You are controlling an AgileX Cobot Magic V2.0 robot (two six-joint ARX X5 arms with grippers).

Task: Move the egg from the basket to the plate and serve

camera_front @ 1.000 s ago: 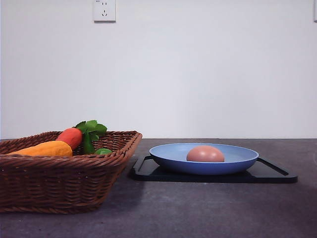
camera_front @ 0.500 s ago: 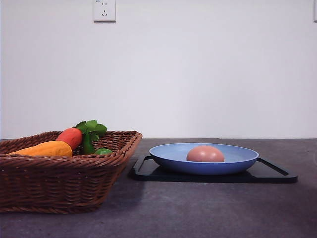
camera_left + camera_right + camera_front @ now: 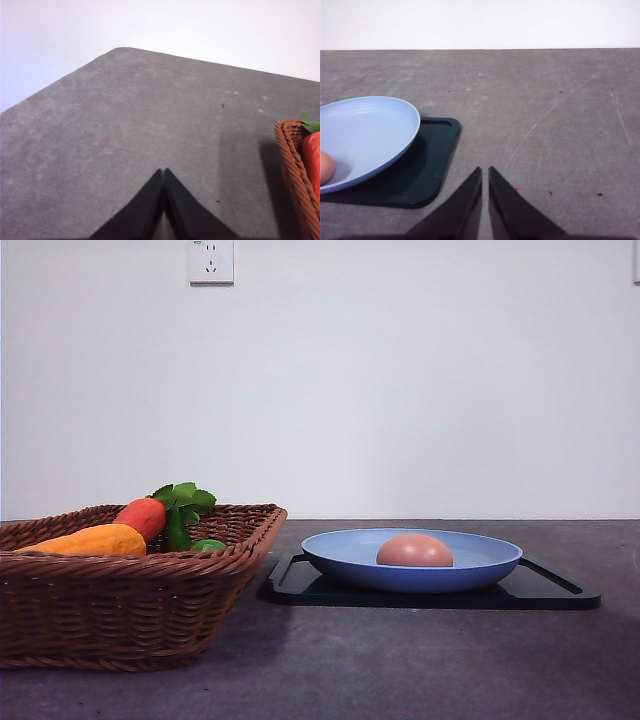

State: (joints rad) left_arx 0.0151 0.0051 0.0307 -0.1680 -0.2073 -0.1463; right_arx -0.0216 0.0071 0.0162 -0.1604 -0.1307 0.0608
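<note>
A reddish-brown egg [image 3: 414,551] lies in the light-blue plate [image 3: 340,552], which rests on a flat black tray [image 3: 300,585] right of centre. At the left stands the dark wicker basket [image 3: 130,605]. My left gripper [image 3: 164,172] is shut, its tips touching, over bare table beside the basket's rim [image 3: 292,170]. Off to the side of the tray [image 3: 427,170] and plate [image 3: 365,135], my right gripper [image 3: 485,171] is shut with nothing in it; the egg's edge [image 3: 325,167] peeks in at that frame's border.
In the basket lie a yellow-orange vegetable [image 3: 90,539], an orange-red carrot-like one [image 3: 143,516] with green leaves [image 3: 185,500] and a small green item [image 3: 208,545]. The grey table [image 3: 400,660] ends at a white wall with a socket [image 3: 211,261].
</note>
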